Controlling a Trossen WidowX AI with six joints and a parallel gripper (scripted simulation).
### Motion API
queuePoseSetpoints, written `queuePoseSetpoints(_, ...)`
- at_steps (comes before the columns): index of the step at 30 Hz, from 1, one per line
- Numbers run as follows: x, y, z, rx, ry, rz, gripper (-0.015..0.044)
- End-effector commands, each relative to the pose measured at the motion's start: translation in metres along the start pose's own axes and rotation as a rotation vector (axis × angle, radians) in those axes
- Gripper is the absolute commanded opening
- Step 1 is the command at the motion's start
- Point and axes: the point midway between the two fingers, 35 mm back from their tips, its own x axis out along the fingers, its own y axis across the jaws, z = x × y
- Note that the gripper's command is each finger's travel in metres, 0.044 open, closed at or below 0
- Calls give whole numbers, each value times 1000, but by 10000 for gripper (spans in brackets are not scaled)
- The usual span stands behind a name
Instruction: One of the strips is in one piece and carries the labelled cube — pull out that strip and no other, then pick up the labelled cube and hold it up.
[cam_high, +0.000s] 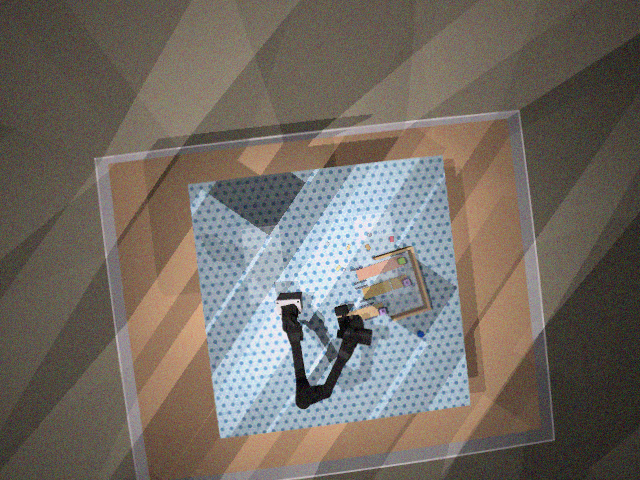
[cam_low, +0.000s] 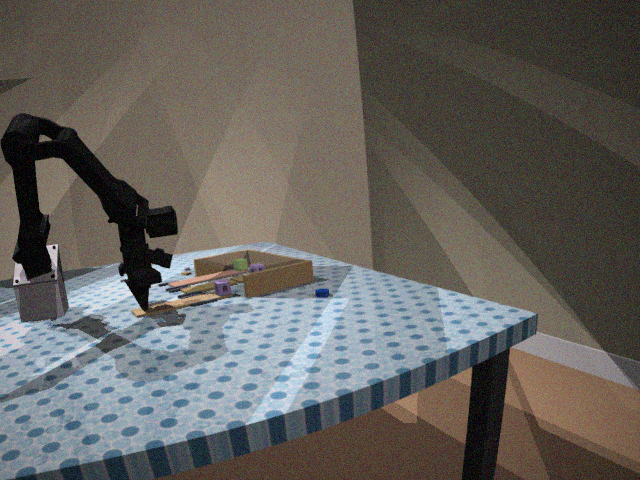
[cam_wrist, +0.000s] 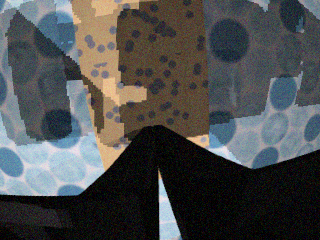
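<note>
Wrist cam: claw (cam_wrist: 159, 135) closed, empty, tips pressing down on tan strip (cam_wrist: 143, 54) near end; strip's long axis is running straight ahead toward purple cube (cam_low: 222, 287).

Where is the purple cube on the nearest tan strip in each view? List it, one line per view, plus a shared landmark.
Top: purple cube right of centre, at the wooden tray's open mouth.
Exterior: left of centre, in front of the tray.
Wrist: not in view; only the strip's end.
Shared landmark: the tan strip under the shut claw.
</note>
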Motion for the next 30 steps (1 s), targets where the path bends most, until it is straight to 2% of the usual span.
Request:
queuePoseSetpoints(1,5,1,-13,-4,26,7,0)
queuePoseSetpoints(30,5,1,-20,-5,26,7,0)
